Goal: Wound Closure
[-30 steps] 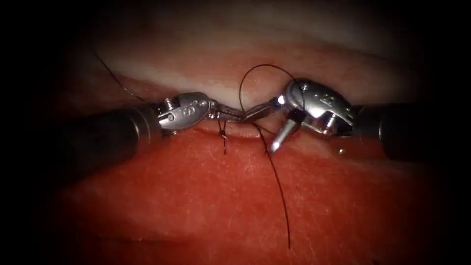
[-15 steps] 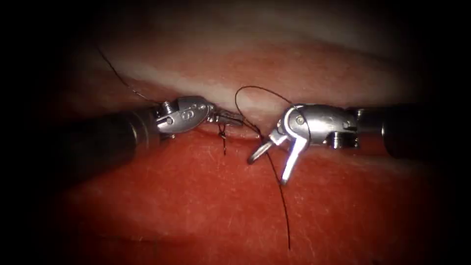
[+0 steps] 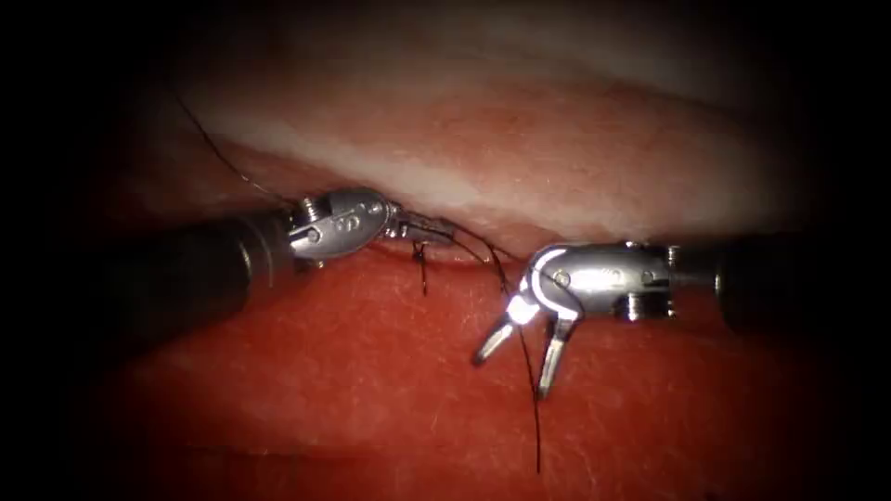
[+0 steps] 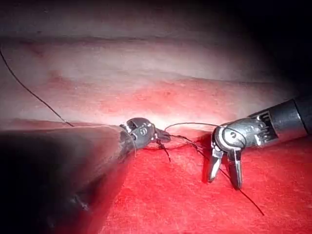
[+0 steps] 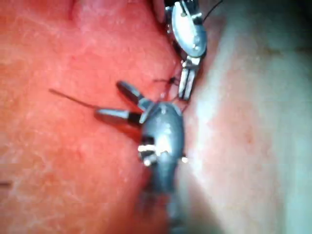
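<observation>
endoscope view: the left tool (image 3: 429, 227) lies along the cut (image 3: 464, 258) in the tissue (image 3: 371, 390), its fingers (image 3: 436, 228) clenched on the thread (image 3: 531, 390) close to a small dark knot (image 3: 420, 250) with short thread ends hanging from it. from those fingers the thread runs rightward, wraps the wrist of the right tool (image 3: 520, 357) and then hangs down over the red tissue below the cut. another strand of thread leaves behind the left tool and climbs up and to the left over the pale tissue. the right tool sits below the cut, to the right of the knot, its fingers (image 3: 549, 366) released, spread and pointing down, grasping nothing; the thread passes between them. i cannot make out the needle.

left wrist view: the left tool (image 4: 161, 137) has its fingers clenched at the cut by the knot (image 4: 165, 148). the right tool (image 4: 223, 179) hangs with spread fingers over the red tissue (image 4: 161, 204), the thread (image 4: 251, 204) trailing away beneath it.

right wrist view: the right tool (image 5: 114, 102) shows two spread fingers with nothing between them; the left tool (image 5: 185, 92) points at the knot (image 5: 168, 82) just beyond.
</observation>
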